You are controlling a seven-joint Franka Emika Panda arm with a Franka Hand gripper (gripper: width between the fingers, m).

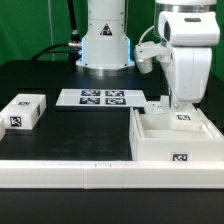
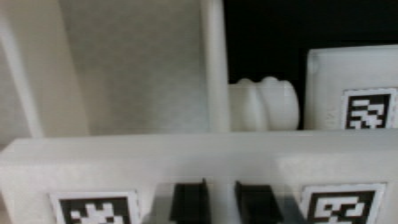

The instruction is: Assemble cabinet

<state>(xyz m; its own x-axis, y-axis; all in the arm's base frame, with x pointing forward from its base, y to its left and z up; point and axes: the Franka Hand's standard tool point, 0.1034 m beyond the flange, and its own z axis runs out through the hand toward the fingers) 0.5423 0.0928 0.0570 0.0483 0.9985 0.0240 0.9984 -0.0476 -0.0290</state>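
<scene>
A: Where is the large white plastic square cabinet (image 1: 158, 148)?
B: On the black worktop (image 1: 80, 132), at the exterior view's right, just behind the long white rail (image 1: 70, 178); the gripper (image 1: 179, 100) is low over its far side.
A: Clenched or released?
B: I cannot tell from these views.

The arm (image 1: 186, 62) rises from its white base (image 1: 105, 42) at the back of the scene and arches over to the exterior view's right. Its last thick white link hangs straight down with the wrist vertical. The tool (image 1: 177, 101) points downward and sits low. In the wrist view its two dark fingers (image 2: 185, 206) stand parallel and close together, with only a narrow pale strip between them. Whether they are pressing on anything cannot be made out.
</scene>
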